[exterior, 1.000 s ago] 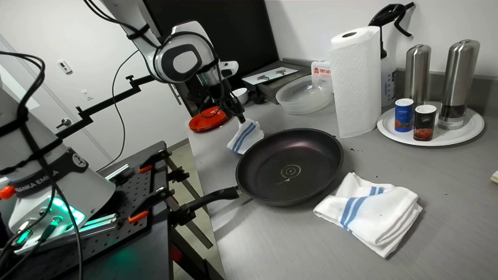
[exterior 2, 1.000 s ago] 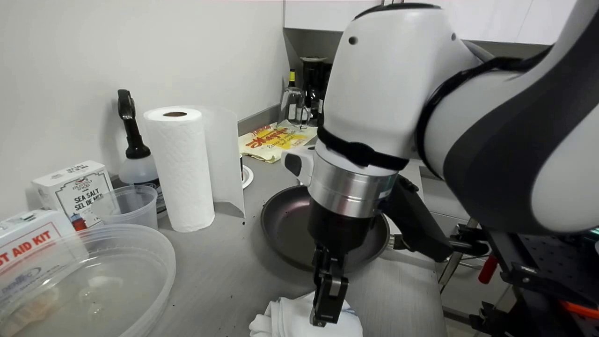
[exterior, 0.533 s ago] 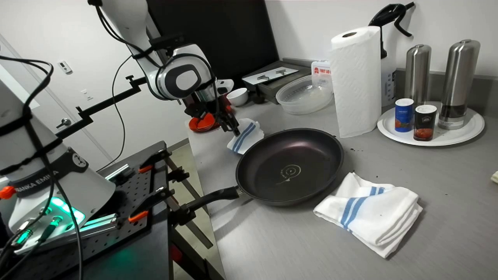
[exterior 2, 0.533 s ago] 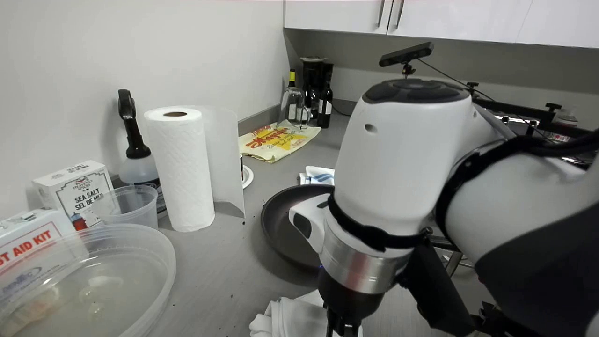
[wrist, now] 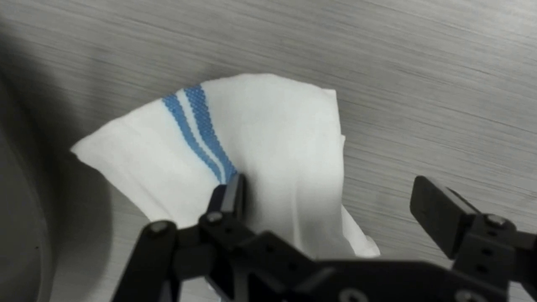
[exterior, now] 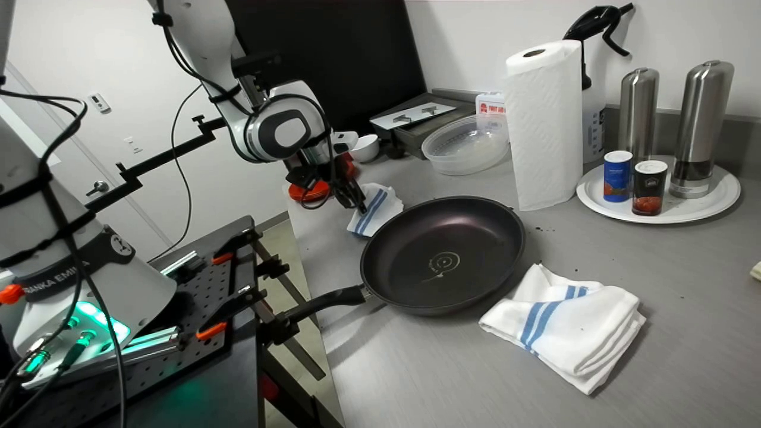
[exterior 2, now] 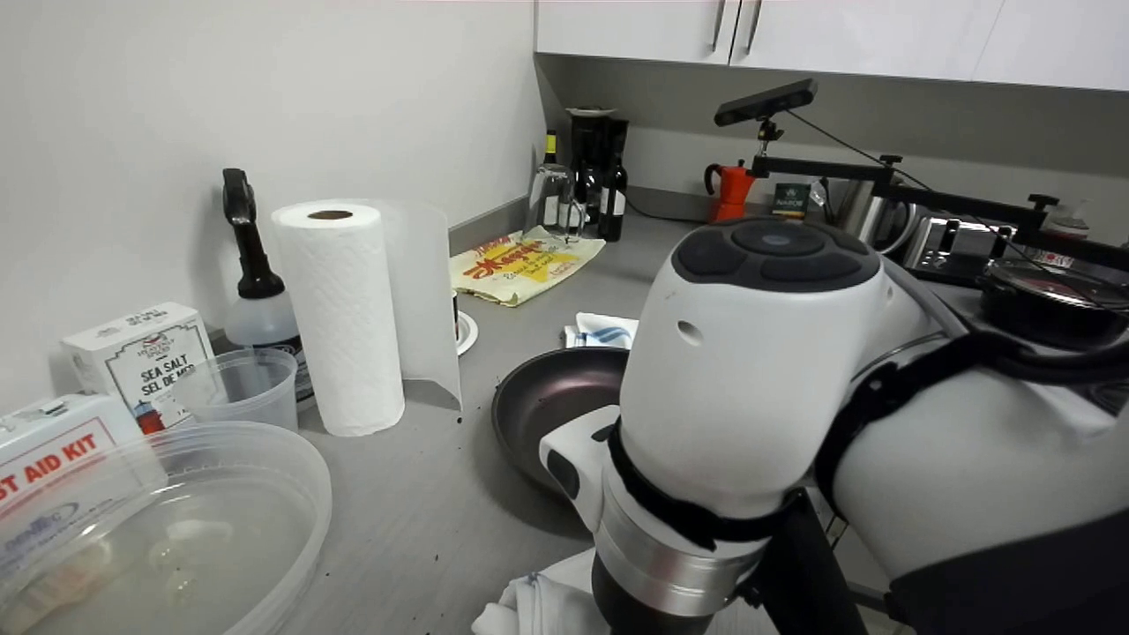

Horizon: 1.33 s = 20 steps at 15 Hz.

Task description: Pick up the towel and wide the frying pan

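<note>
A white towel with blue stripes (exterior: 377, 209) lies on the counter beside the black frying pan (exterior: 443, 255). The towel also shows in the wrist view (wrist: 272, 113), with the pan's edge (wrist: 19, 201) at the left. A folded, blue-striped white towel (exterior: 565, 324) lies on the pan's opposite side. My gripper (wrist: 330, 182) is open, pointing down at the towel beside the pan. One finger (wrist: 233, 195) stands over or against the towel by its stripes. The other finger (wrist: 440, 214) is over bare counter past the towel's edge. Whether the fingertips touch the counter cannot be told.
The pan's handle (exterior: 327, 300) sticks out over the counter's edge. A paper towel roll (exterior: 544, 131), a clear plastic tub (exterior: 467, 148) and a white plate (exterior: 722, 193) with shakers stand along the wall. A red plate (exterior: 309, 191) and white bowl (exterior: 364, 148) are behind the gripper.
My arm has come down and my gripper has lowered to the towel beside the pan, most of it in the first half second. The towels and the pan have not moved noticeably.
</note>
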Tool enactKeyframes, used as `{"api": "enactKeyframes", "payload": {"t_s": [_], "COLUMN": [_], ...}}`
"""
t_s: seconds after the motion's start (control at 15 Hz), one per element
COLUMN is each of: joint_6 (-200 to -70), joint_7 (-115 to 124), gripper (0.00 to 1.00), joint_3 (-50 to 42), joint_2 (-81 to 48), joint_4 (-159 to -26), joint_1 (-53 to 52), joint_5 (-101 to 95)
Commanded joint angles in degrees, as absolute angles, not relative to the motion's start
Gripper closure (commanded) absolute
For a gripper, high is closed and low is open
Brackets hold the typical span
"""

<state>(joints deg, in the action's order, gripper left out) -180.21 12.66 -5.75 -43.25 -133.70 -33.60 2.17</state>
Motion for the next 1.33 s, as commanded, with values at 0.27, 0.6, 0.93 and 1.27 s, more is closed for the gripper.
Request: {"api": "enactKeyframes", "payload": {"t_s": [0.27,0.6,0.93,1.27], "joint_6": [-180.16,-180.16,-180.16,-181.92], "joint_7": [12.92,12.97,12.97,13.77], "gripper": [0.00,0.00,0.00,0.00], "joint_3": [-5.85,-5.87,-5.87,-9.04], "joint_2": [-43.86,-43.86,-43.86,-45.27], "joint_4": [-133.13,-133.09,-133.09,-131.84], "joint_1": [-33.98,-33.98,-33.98,-36.27], "joint_5": [3.34,3.35,3.35,3.51]}}
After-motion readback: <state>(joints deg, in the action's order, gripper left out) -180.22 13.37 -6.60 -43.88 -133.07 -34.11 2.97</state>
